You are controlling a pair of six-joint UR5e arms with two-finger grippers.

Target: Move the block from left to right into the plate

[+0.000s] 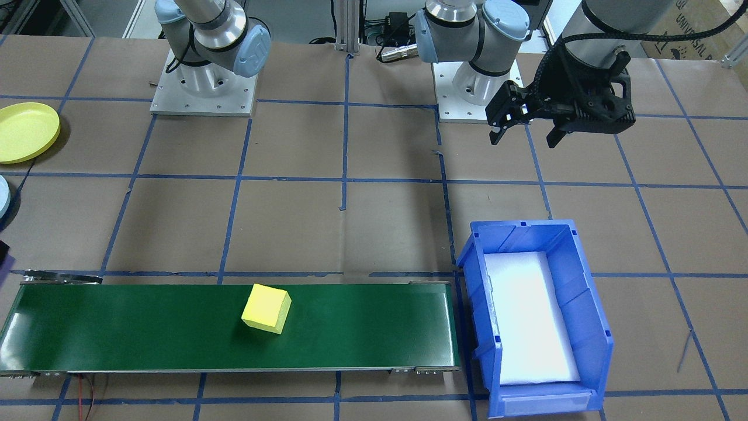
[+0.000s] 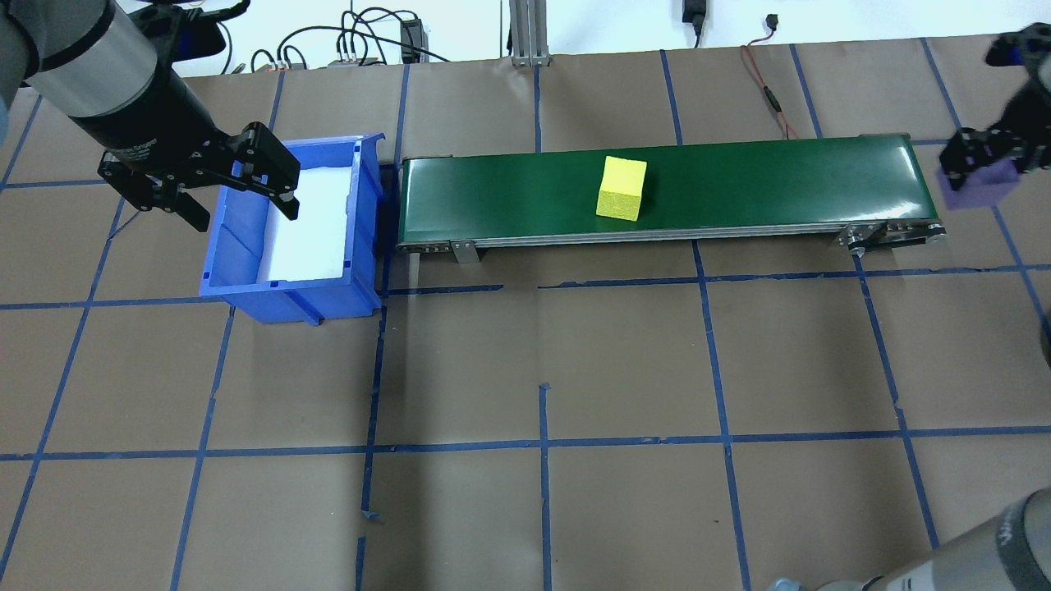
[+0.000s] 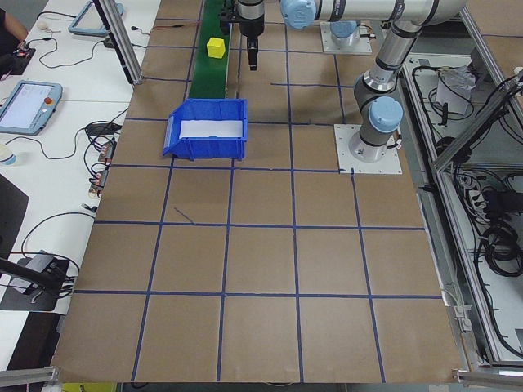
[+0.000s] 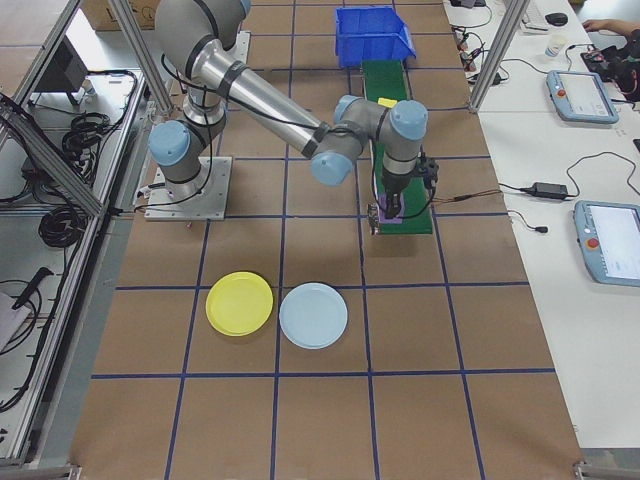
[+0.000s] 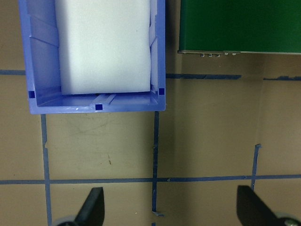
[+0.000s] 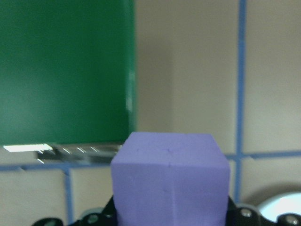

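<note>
My right gripper [image 2: 981,176] is pinching a purple block [image 6: 170,181], which sits square between my jaws just past the end of the green conveyor belt [image 2: 657,190]. The yellow plate [image 4: 239,303] lies well away from these jaws, beside a pale blue plate [image 4: 313,315]; I could drop into the wrong one if I aim carelessly. The foam-like block may slip or tilt during the carry. My left gripper [image 2: 238,190] hangs spread and empty by the blue bin [image 2: 246,287]. A yellow block [image 2: 621,188] rides the belt unattended and may run off its end.
</note>
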